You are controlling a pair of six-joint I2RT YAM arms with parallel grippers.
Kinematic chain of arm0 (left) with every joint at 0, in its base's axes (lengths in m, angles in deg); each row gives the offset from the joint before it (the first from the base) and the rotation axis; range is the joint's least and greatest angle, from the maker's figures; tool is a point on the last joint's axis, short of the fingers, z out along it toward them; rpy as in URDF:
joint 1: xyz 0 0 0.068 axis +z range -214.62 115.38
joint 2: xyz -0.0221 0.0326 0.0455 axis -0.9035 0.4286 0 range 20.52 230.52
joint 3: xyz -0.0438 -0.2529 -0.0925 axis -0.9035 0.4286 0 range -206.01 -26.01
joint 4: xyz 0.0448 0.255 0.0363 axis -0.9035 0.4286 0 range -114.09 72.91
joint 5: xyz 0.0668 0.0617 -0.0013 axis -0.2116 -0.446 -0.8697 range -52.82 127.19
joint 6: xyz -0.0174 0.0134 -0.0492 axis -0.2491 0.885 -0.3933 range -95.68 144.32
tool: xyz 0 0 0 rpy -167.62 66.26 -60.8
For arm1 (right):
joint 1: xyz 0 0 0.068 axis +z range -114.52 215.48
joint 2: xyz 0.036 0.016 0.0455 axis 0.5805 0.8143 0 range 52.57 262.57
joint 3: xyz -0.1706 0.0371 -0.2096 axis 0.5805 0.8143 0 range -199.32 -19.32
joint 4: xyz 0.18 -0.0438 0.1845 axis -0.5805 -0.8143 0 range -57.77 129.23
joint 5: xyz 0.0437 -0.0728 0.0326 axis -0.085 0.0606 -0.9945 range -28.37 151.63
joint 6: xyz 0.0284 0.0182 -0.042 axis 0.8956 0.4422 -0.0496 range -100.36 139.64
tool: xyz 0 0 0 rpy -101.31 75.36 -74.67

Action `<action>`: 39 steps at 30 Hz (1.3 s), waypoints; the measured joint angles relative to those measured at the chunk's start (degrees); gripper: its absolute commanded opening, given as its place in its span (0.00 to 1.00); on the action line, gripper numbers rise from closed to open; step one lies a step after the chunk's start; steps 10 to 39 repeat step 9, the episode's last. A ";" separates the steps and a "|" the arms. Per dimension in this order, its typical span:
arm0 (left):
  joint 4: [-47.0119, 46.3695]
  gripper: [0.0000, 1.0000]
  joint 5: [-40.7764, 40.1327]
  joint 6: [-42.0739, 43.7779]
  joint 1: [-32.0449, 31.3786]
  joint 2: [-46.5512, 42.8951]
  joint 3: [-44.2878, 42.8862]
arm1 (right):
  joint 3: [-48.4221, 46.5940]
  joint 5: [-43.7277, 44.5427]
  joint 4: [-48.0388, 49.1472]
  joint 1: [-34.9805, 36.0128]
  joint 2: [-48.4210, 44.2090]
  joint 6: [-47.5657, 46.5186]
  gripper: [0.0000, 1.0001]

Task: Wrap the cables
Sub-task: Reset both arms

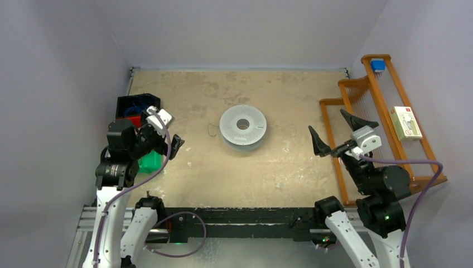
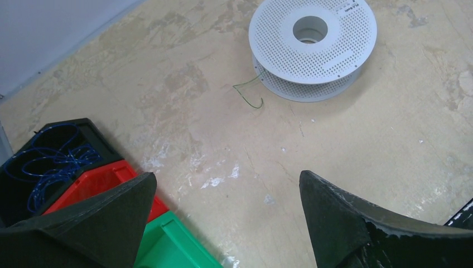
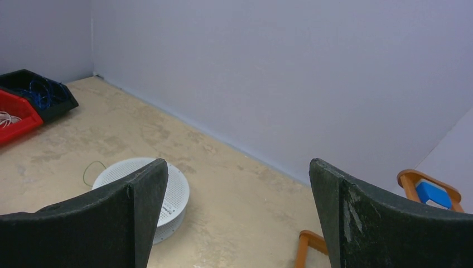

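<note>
As both wrist views show daylight between the pads, we record both pairs of fingers as spread wide with nothing held.

Left gripper (image 2: 227, 176): jaws apart, bare table (image 1: 279, 178) between them. In the top view it hangs at about 9 o'clock from the spool (image 1: 242, 127), well apart from it, above the near bins.

Right gripper (image 3: 239, 162): jaws apart, nothing between them. In the top view it sits at about 3 o'clock from the spool, also well apart, with its tips pointing toward 10 o'clock.

The cables (image 2: 251, 92): we see one very thin dark green strand. It leaves the gap between the spool's two flanges and curls into a small loose hook on the table, touching the spool at its 9 o'clock side in the top view. We cannot tell whether more of it is wound inside. The spool is pale grey, perforated, and lies flat near the table's centre.

Outward at the table's 9 o'clock edge there are three bins in a row. The black bin (image 2: 106, 148) holds tangled blue wire (image 2: 50, 162), the red bin (image 2: 95, 190) is next to it, and the green bin (image 2: 167, 240) is nearest the arm.

At the 3 o'clock edge stands a wooden rack (image 1: 330, 101) carrying a small box (image 1: 406, 123), with a blue block (image 1: 378, 64) at its far end.
</note>
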 measured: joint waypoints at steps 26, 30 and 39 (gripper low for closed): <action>-0.22 0.96 0.48 -0.48 0.22 -0.33 4.63 | 2.71 -1.49 -0.94 -2.14 -1.86 -0.17 0.99; -0.22 0.96 0.48 -0.48 0.22 -0.33 4.63 | 2.71 -1.49 -0.94 -2.14 -1.86 -0.17 0.99; -0.22 0.96 0.48 -0.48 0.22 -0.33 4.63 | 2.71 -1.49 -0.94 -2.14 -1.86 -0.17 0.99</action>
